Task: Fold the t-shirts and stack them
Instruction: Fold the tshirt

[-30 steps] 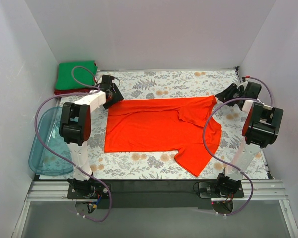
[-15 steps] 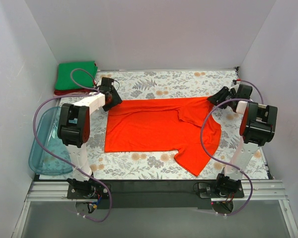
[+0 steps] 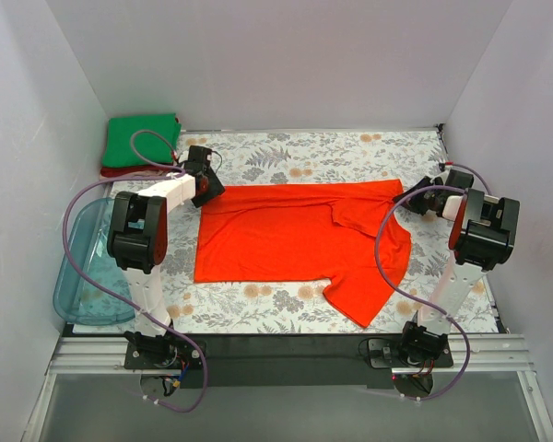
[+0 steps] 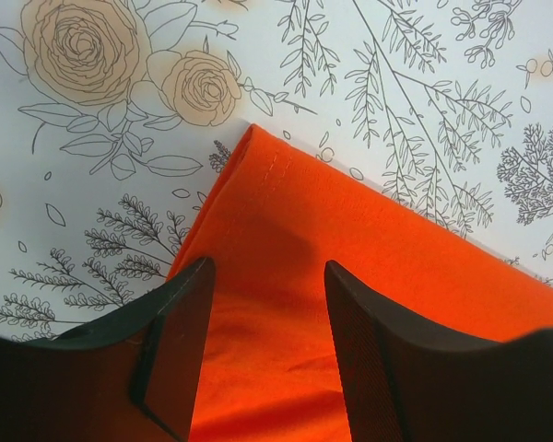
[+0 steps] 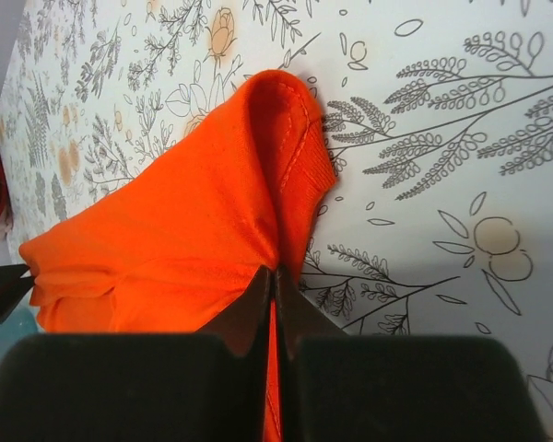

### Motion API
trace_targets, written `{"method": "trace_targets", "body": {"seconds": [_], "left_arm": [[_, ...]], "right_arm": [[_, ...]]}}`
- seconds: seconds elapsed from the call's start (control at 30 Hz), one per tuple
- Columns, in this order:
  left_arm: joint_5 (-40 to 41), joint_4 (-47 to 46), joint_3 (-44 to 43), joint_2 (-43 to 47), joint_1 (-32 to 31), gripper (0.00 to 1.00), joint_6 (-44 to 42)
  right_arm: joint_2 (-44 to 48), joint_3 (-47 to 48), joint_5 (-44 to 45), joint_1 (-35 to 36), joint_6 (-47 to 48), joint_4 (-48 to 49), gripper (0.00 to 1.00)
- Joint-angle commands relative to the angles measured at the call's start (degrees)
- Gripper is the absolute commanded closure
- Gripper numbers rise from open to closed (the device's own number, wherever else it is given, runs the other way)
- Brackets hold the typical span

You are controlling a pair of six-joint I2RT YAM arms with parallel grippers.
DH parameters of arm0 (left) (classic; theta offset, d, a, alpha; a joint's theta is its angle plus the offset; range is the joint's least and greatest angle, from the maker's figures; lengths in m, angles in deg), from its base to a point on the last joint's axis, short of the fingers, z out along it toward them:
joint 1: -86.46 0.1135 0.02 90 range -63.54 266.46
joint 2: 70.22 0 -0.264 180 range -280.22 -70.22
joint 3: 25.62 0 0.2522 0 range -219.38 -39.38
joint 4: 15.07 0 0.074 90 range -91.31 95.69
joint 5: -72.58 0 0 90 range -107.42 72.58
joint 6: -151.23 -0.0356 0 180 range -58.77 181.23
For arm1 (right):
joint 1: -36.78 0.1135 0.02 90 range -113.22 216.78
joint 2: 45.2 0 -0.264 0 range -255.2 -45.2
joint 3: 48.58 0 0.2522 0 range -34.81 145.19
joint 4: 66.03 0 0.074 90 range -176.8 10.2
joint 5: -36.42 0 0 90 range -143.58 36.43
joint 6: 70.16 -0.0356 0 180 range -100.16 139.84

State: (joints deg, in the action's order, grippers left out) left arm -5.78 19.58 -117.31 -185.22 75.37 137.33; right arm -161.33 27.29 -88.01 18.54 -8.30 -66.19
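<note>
The orange-red t-shirt (image 3: 295, 235) lies spread on the floral table, one sleeve pointing toward the near edge. My left gripper (image 3: 210, 191) is at its far left corner, open. In the left wrist view the fingers straddle that corner (image 4: 350, 276), with cloth lying between them (image 4: 267, 267). At the shirt's far right corner my right gripper (image 3: 415, 193) is shut on a raised fold of the orange-red t-shirt (image 5: 166, 230), the jaws pinched together (image 5: 276, 272). A folded green t-shirt (image 3: 143, 140) rests on a dark red one (image 3: 120, 169) at the far left corner.
A clear blue plastic tub (image 3: 88, 267) sits at the left edge beside the left arm. White walls close in the left, far and right sides. Floral table (image 3: 350, 152) shows bare beyond the shirt and along its near edge.
My right gripper came in to the shirt's far right corner and shut on it. The left gripper's jaws narrowed over the far left corner.
</note>
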Motion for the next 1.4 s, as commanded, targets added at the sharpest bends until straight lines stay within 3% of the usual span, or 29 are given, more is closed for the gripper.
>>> {"method": "trace_targets", "body": {"seconds": [0.0, 0.5, 0.63, 0.7, 0.83, 1.1, 1.2, 1.37], "left_arm": [[1.5, 1.2, 1.6, 0.0, 0.8, 0.5, 0.5], [-2.4, -1.8, -5.1, -6.6, 0.7, 0.46, -1.5], [-2.8, -1.7, -5.4, -5.6, 0.7, 0.37, -1.7], [-2.9, -1.8, -5.1, -4.1, 0.6, 0.35, -2.1], [-3.3, -1.7, -5.1, 0.3, 0.1, 0.3, -2.7], [-4.5, -0.3, -2.1, 12.8, -2.3, 0.25, -2.2], [-5.6, -0.1, 0.9, 16.6, -5.2, 0.24, -0.8], [-9.9, -2.2, 3.4, 18.5, -15.6, 0.24, 4.4]], "right_arm": [[-1.5, 0.9, 2.0, -1.0, 2.3, 1.3, 0.97], [-7.9, 11.1, 0.7, -1.0, 2.1, 1.2, 0.91], [-6.5, 10.8, 0.4, -1.0, 2.1, 1.2, 0.71], [-3.7, 9.5, 0.7, -1.0, 2.7, 0.7, 0.63], [3.3, 6.0, 2.0, -0.7, 4.1, -1.2, 0.57], [21.4, -3.7, 10.0, 4.4, 9.0, -8.0, 0.55], [27.2, -9.7, 11.6, 5.8, 6.4, -8.2, 0.53], [32.6, -17.9, 10.1, 5.8, 1.3, -6.6, 0.52]]}}
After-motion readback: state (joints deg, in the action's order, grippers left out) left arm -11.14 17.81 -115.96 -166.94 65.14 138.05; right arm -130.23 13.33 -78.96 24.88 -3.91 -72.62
